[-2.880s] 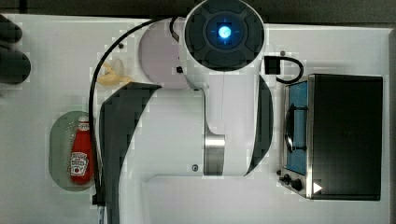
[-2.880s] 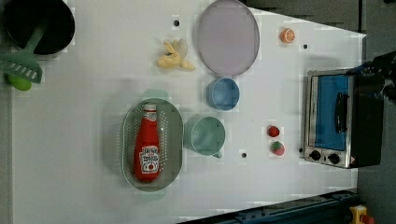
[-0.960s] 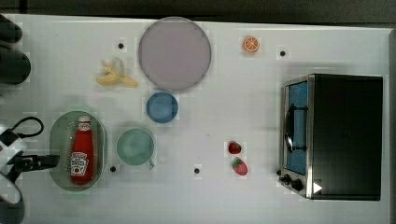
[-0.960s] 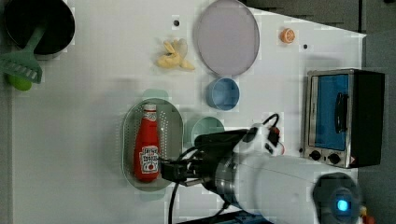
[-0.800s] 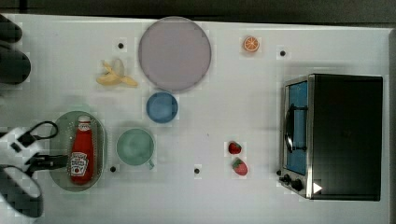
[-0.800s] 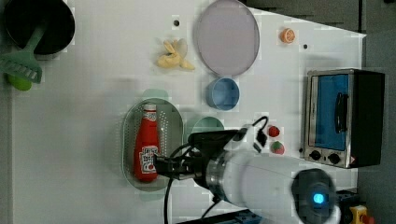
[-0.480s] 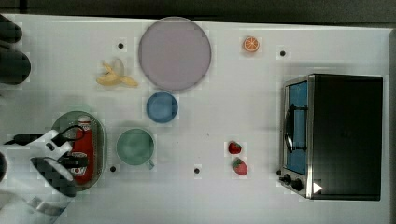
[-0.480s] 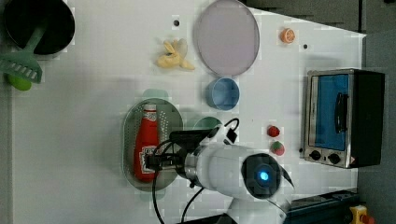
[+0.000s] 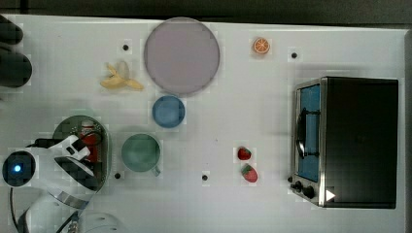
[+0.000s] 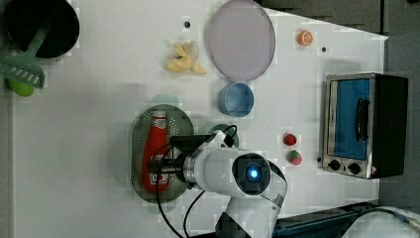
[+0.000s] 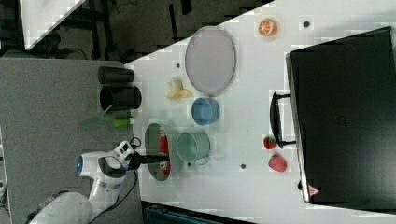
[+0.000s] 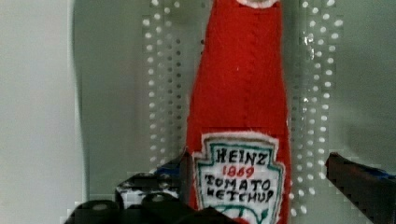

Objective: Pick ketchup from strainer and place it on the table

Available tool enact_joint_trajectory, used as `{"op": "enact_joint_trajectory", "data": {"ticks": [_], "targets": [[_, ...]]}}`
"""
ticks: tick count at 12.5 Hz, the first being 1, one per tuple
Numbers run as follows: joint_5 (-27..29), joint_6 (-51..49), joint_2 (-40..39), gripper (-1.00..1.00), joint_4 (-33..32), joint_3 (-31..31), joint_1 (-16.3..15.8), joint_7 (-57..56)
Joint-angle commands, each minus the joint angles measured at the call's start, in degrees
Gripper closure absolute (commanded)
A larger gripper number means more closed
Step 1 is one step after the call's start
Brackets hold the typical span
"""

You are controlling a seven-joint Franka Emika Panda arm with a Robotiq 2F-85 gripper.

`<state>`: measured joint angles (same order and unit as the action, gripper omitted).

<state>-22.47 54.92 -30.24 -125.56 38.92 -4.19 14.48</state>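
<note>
The red ketchup [image 10: 153,148] bottle lies lengthwise in the pale green strainer [image 10: 138,130] on the white table [image 9: 243,107]. In the top view my arm covers most of the strainer [image 9: 65,125], and the ketchup [image 9: 89,137] shows beside it. My gripper [image 10: 161,166] hangs low over the bottle's white label. In the wrist view the ketchup [image 12: 238,102] lies between my fingers, and the gripper [image 12: 259,175] is open. One dark finger [image 12: 156,182] is close beside the label, the other finger [image 12: 359,182] stands apart over the strainer's holes [image 12: 163,93].
A green mug [image 9: 141,153] stands right beside the strainer. Further along are a blue bowl [image 9: 168,111], a purple plate [image 9: 181,55] and a banana [image 9: 119,80]. Two strawberries [image 9: 247,164] lie near the toaster oven [image 9: 350,141]. Black cups [image 9: 12,58] stand at the top view's left edge.
My arm has swung from above the table's middle to the strainer. The gripper has slid over the ketchup's label and stands on both sides of it. The bottle has not moved.
</note>
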Motion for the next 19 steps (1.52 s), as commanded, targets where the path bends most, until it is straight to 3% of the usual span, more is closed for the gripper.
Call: {"op": "enact_joint_trajectory", "data": {"ticks": [1, 4, 7, 10, 14, 19], "targets": [[-2.16, 1.51, -1.6, -1.0, 1.76, -0.44, -1.05, 6.43], [-2.63, 1.9, -3.97, -0.91, 2.81, -2.24, -2.4, 6.46], [-2.72, 2.69, -4.2, -0.21, 3.16, -2.69, -3.14, 6.46], [-1.41, -2.14, -0.68, -0.21, 2.72, -0.78, -1.89, 6.43], [12.4, -7.53, 7.93, -0.21, 4.01, 7.19, 3.19, 5.58], [18.75, -21.61, 16.63, -0.21, 11.55, 10.41, 6.79, -1.66]]}}
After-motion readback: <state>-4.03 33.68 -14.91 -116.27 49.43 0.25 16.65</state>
